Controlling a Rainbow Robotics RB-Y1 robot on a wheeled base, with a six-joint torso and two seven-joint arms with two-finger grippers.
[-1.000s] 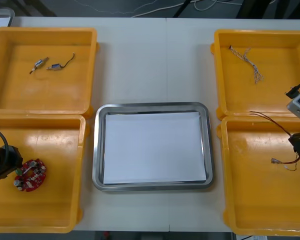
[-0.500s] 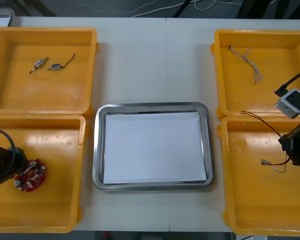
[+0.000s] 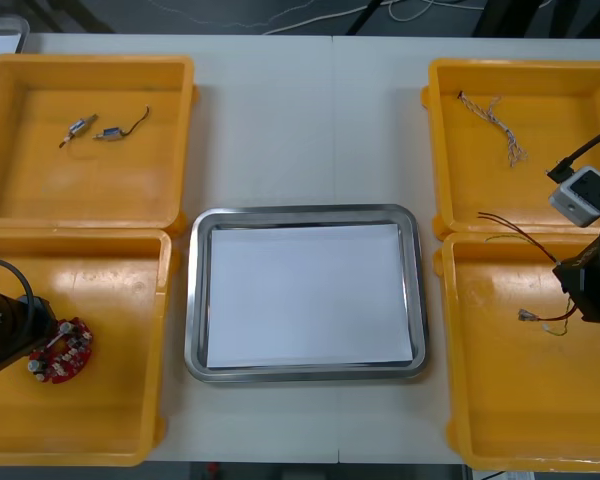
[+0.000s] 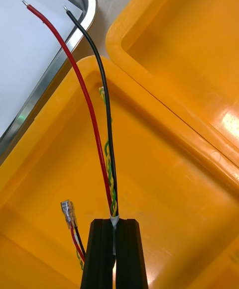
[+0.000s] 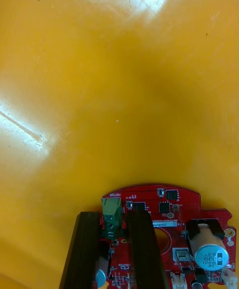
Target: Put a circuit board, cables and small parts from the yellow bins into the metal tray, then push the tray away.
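A round red circuit board (image 3: 62, 352) lies in the near left yellow bin (image 3: 100, 420). My left gripper (image 3: 42, 346) is down on the board's left side. In the left wrist view the gripper (image 5: 117, 222) is closing on the board (image 5: 164, 209), its fingers (image 5: 88, 249) on either side of the green block at the board's edge. My right gripper (image 3: 578, 300) hangs over the near right bin (image 3: 500, 400), shut on a red and yellow cable (image 3: 540, 318) with black strands. The cable's (image 4: 85, 97) loose ends reach toward the metal tray's rim (image 4: 74, 45).
The white-lined metal tray (image 3: 192, 300) sits in the middle of the table. Small metal parts (image 3: 80, 127) lie in the far left bin (image 3: 10, 190). A twisted blue and white cable (image 3: 500, 125) lies in the far right bin (image 3: 450, 190).
My left gripper's fingers are closing on the circuit board. My right gripper has moved left with the cable, whose ends have shifted toward the tray.
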